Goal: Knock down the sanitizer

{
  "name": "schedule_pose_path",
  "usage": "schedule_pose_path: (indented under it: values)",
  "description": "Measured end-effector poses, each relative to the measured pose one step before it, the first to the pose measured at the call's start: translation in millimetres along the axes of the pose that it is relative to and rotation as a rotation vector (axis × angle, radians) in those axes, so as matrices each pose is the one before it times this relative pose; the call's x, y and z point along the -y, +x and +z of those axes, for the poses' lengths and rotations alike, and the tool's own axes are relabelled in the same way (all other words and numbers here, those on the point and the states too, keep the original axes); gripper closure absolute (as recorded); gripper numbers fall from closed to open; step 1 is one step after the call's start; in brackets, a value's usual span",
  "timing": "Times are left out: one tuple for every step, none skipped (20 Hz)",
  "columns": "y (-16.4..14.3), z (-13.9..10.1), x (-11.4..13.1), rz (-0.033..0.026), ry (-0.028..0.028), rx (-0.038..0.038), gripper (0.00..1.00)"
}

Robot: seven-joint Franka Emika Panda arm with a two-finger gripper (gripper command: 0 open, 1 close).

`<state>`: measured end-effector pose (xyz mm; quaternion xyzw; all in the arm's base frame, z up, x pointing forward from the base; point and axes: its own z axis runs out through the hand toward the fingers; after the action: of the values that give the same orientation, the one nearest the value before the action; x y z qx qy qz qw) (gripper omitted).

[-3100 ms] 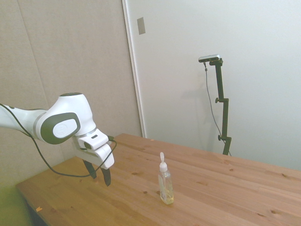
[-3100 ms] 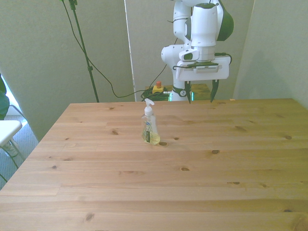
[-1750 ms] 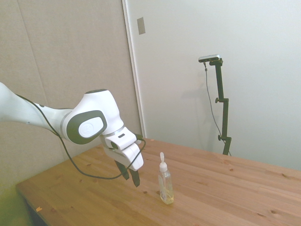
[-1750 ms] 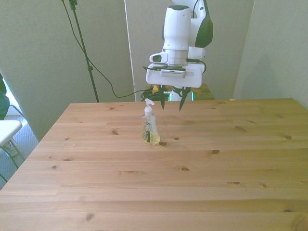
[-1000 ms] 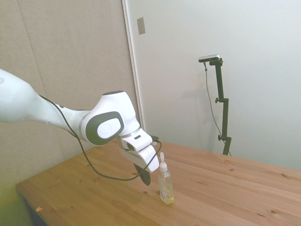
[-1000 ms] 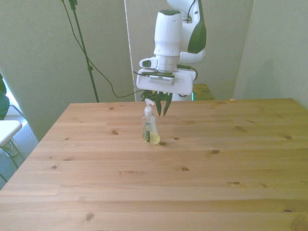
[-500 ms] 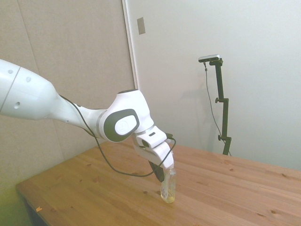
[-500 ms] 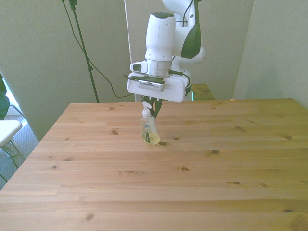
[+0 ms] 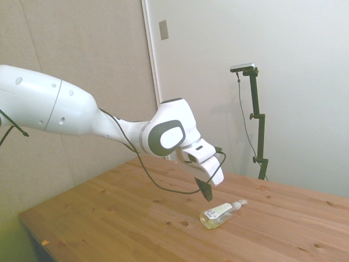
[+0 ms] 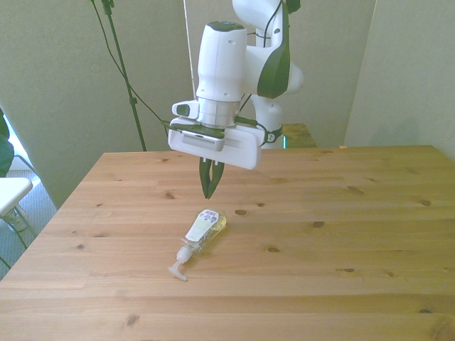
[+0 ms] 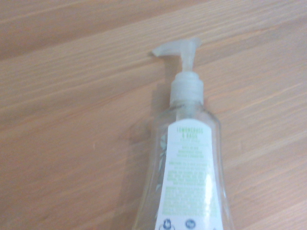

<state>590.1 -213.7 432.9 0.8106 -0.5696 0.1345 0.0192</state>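
Note:
The sanitizer (image 10: 203, 228) lies on its side on the wooden table (image 10: 334, 284), its label facing up and its white pump nozzle (image 10: 176, 269) pointing toward the near edge in the front view. In the side view the sanitizer (image 9: 217, 213) rests flat with the pump toward the picture's right. My gripper (image 10: 210, 186) hangs just above and behind the bottle's base, fingers pressed together, holding nothing and not touching the bottle. The gripper (image 9: 205, 192) is seen a short way above the wood in the side view. The wrist view shows the sanitizer (image 11: 190, 182) from close by.
The table's left edge (image 10: 43, 227) and near edge run well away from the bottle in the front view. A white piece of furniture (image 10: 10, 193) stands beyond that left edge. Walls stand behind the table.
The bottle stood upright half a second ago and has toppled flat toward the near edge of the front view. The gripper swept past it toward the front view's left; its fingers closed over the last seconds.

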Motion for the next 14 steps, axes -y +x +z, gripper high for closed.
schedule_pose_path:
  values:
    - [6.06, 3.16, 2.76, 0.01363, 0.0043, 0.00172, 1.0]
    - [4.19, 1.92, 2.48, 0.00637, 0.00201, -0.00194, 1.0]
    - [4.45, 1.81, 2.57, 0.00351, 0.00066, -0.00498, 1.0]
    - [3.05, 0.99, 1.95, 0.00242, 0.00106, -0.00387, 1.0]
    - [2.67, 0.31, 1.75, 0.00225, 0.00179, -0.00323, 1.0]
    - [0.98, 0.63, 0.93, 0.00176, 0.00098, -0.00013, 1.0]
    - [-0.32, 0.97, 0.32, 0.00127, 0.00052, 0.00293, 1.0]
    - [-1.17, 1.06, 0.22, -0.00014, 0.00053, 0.00468, 1.0]
    - [-2.23, 1.56, 0.1, -0.00292, -0.00071, 0.00594, 1.0]
    - [-2.76, 1.99, -0.37, -0.0034, -0.00398, 0.00623, 0.0]
    - [-3.35, 1.99, -0.86, -0.00489, -0.00745, 0.00854, 0.0]
    - [-3.48, 1.25, -1.66, -0.00553, -0.00683, 0.00796, 0.0]
    - [-3.36, 0.41, -1.66, -0.00455, -0.00344, 0.00515, 0.0]
    - [-3.45, -1.29, -1.7, -0.0054, -0.00058, 0.00375, 0.0]
